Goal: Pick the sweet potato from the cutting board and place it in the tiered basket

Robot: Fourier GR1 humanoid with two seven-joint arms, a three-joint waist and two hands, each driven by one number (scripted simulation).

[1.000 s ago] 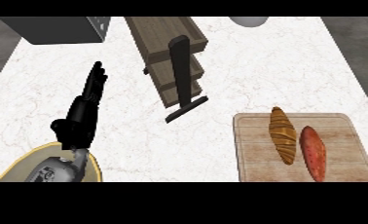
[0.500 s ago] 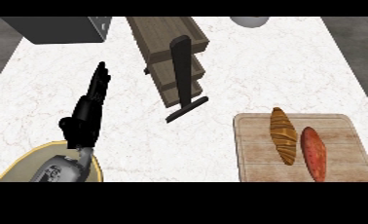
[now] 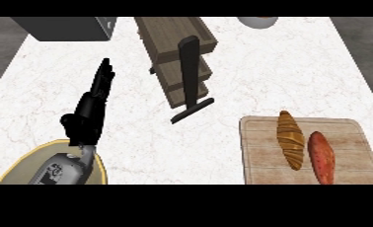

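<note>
1. A white marble counter (image 3: 241, 68) with faint reddish veining fills the head view. Darker floor shows past its upper corners.
2. A dark grey box-like appliance (image 3: 69, 27) sits at the counter's upper left edge, and part of a pale bowl (image 3: 256, 21) shows at the upper right edge.
3. The wooden tiered basket (image 3: 178, 56) stands upper centre, its shelves stepping toward the viewer, held by a black upright stand (image 3: 191, 80) with a flat foot.
4. A wooden cutting board (image 3: 255, 152) lies at lower right, well apart from the basket.
5. The sweet potato (image 3: 321, 157) is reddish-orange, long and tapered at both ends. It lies lengthwise on the board, just beside a brown ridged croissant (image 3: 290, 138) on its left.
6. The left hand (image 3: 89, 110) is at left above the counter, fingers (image 3: 104, 75) straight and extended toward the far edge, holding nothing. Its grey forearm crosses a yellow plate (image 3: 29, 159) at lower left.
7. The right hand is out of view.
</note>
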